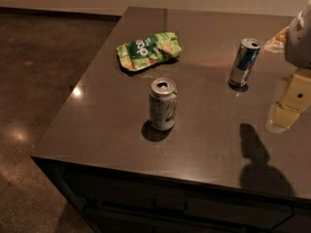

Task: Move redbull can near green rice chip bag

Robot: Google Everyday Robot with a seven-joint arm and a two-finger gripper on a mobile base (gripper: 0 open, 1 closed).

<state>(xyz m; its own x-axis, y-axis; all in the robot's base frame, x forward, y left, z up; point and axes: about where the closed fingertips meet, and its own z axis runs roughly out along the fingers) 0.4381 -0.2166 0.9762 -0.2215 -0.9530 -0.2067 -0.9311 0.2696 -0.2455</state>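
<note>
The redbull can (244, 62) stands upright on the dark tabletop (204, 130) at the right, slim, blue and silver. The green rice chip bag (148, 50) lies wrinkled at the back left of the table, well apart from the can. My gripper (287, 111) hangs at the right edge of the view, to the right of and nearer than the redbull can, above the table, holding nothing that I can see.
A wider pale silver-green soda can (163, 104) stands upright in the middle of the table, between the bag and the front edge. The table's left and front edges drop to a polished floor (34, 81). A pale finger of my gripper shows at the far right.
</note>
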